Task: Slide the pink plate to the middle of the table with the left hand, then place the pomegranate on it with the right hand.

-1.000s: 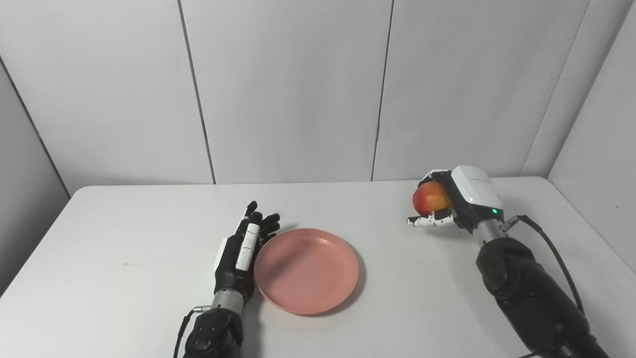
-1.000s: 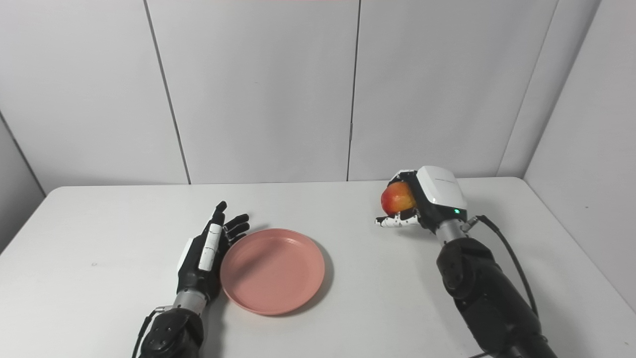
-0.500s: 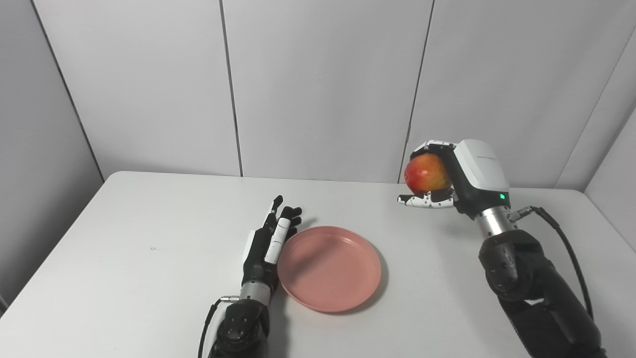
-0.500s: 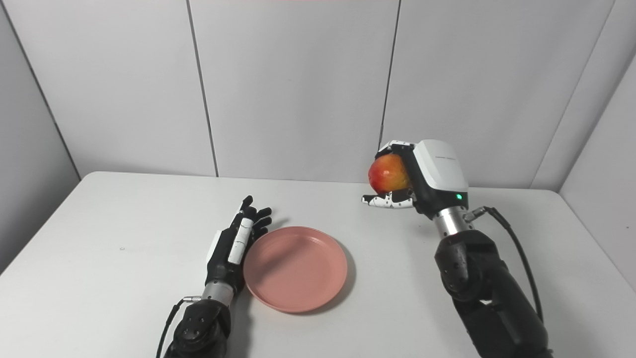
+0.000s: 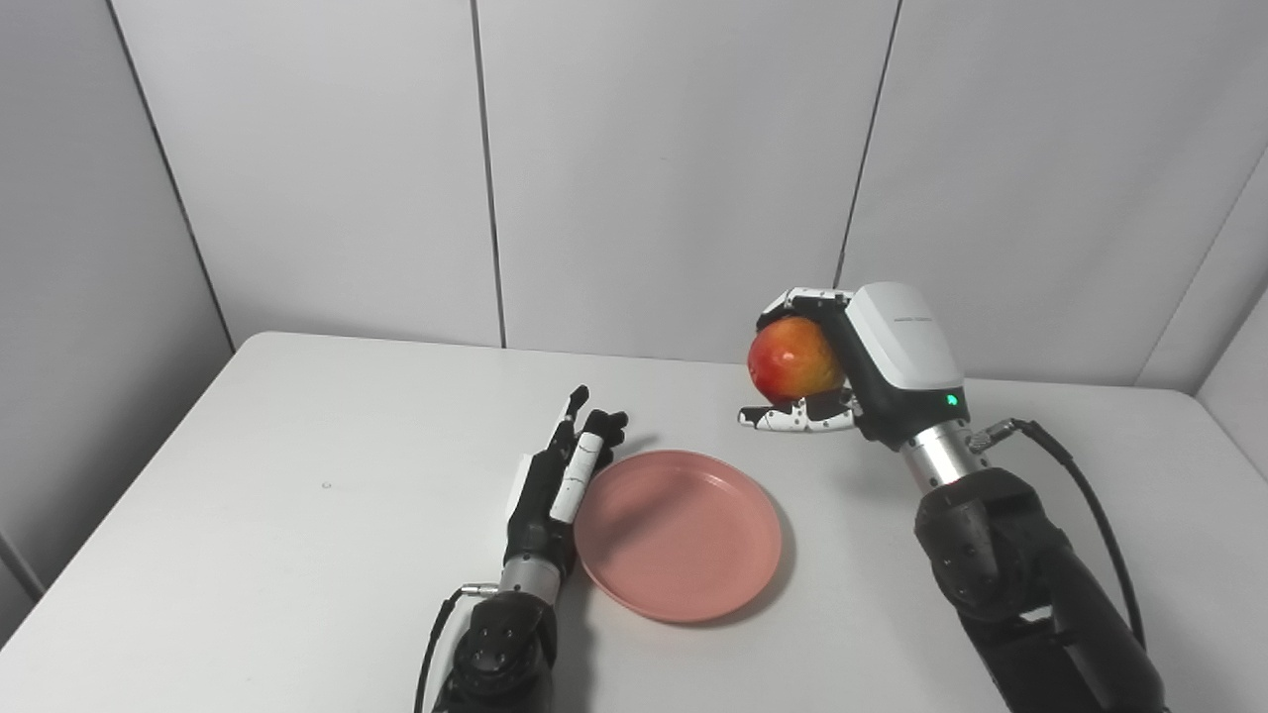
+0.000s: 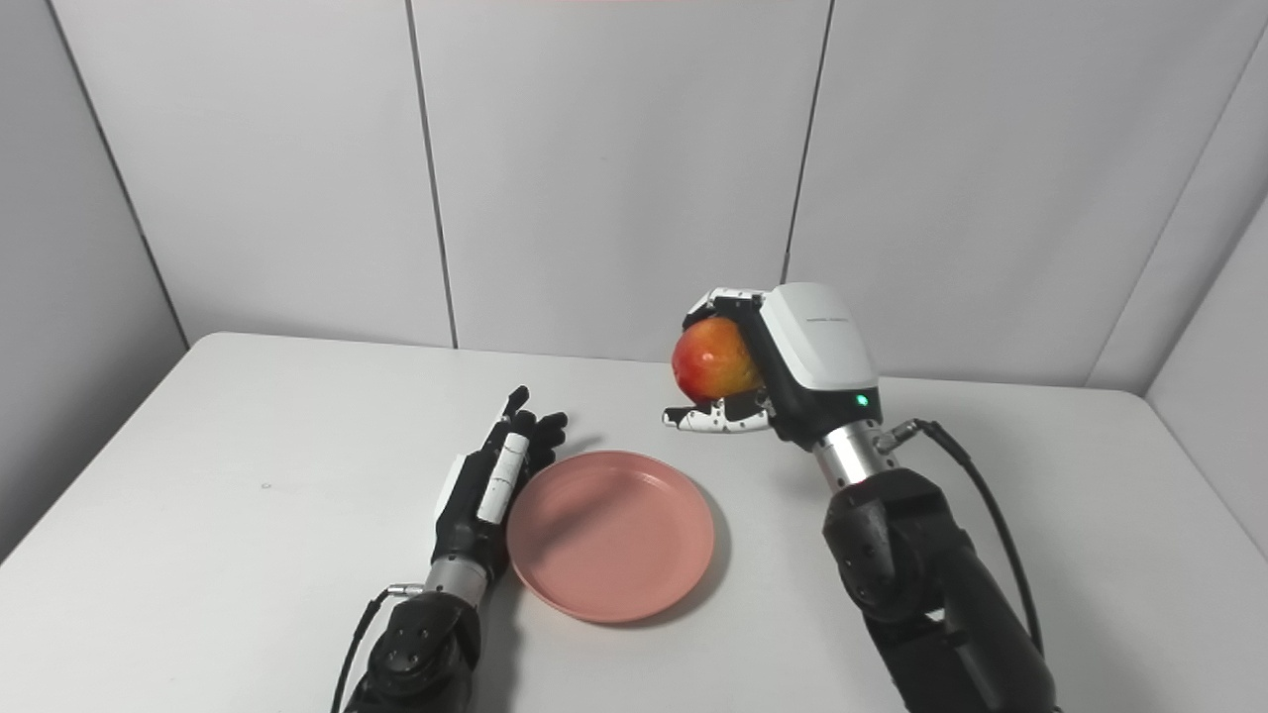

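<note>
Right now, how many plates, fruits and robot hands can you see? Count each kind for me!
Plates: 1, the pink plate lying on the table.
Fruits: 1, the red and yellow pomegranate, held up in the right robot hand.
Robot hands: 2, that right one and the left robot hand, open beside the plate.
Total: 4 things.

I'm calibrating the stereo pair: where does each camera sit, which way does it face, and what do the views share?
Left eye view: on the head, looking down and forward at the table; both forearms rise from the bottom edge.
Right eye view: beside it, a little to the right, facing the same way, so things sit further left in frame.
Shared: the pink plate, the open left robot hand by its rim, the right robot hand holding the pomegranate in the air.
</note>
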`<act>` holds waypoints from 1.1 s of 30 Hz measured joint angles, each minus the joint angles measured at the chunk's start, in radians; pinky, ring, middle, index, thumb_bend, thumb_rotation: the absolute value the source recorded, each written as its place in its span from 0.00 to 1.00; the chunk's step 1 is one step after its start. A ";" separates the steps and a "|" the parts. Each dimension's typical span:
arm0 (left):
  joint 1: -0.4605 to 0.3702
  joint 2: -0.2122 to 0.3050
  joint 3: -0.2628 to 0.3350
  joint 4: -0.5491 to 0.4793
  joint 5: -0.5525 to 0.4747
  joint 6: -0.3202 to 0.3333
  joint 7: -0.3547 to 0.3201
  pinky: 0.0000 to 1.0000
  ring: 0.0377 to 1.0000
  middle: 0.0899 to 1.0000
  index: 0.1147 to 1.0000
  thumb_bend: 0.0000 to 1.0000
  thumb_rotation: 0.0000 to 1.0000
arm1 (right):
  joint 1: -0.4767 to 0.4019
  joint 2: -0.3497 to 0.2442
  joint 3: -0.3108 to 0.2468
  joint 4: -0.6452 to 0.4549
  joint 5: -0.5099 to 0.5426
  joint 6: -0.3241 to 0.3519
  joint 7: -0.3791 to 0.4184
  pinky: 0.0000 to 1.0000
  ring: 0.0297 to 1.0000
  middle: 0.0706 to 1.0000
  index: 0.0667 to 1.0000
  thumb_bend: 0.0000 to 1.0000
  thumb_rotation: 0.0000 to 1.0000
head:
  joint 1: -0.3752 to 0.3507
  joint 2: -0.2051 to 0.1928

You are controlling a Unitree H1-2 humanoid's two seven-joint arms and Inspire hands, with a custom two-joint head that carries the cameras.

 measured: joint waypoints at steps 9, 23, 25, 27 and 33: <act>-0.001 -0.002 0.000 0.001 0.000 0.000 0.000 0.89 0.84 0.78 0.94 0.93 0.85 | 0.007 0.045 0.052 0.021 -0.022 -0.026 0.001 0.21 0.27 0.36 0.45 0.51 0.15 | 0.011 0.005; -0.002 -0.002 0.000 -0.001 0.000 0.000 0.000 0.92 0.85 0.78 0.94 0.93 0.85 | 0.022 0.102 0.092 0.124 -0.046 -0.023 0.057 0.24 0.29 0.36 0.45 0.51 0.15 | -0.002 0.015; -0.002 -0.003 0.000 -0.001 0.000 0.000 0.000 0.93 0.86 0.78 0.94 0.94 0.85 | 0.022 0.117 0.090 0.148 -0.045 -0.023 0.058 0.24 0.29 0.36 0.45 0.51 0.14 | -0.002 0.015; -0.002 -0.003 -0.001 -0.001 0.000 0.000 0.000 0.93 0.86 0.78 0.94 0.93 0.86 | 0.023 0.127 0.090 0.173 -0.047 -0.023 0.057 0.24 0.29 0.36 0.45 0.51 0.15 | 0.000 0.017; -0.002 -0.003 -0.004 -0.003 0.003 0.002 0.000 0.94 0.89 0.80 0.95 0.92 0.87 | 0.033 0.139 0.092 0.237 -0.056 -0.022 0.056 0.25 0.31 0.38 0.45 0.51 0.15 | -0.005 0.025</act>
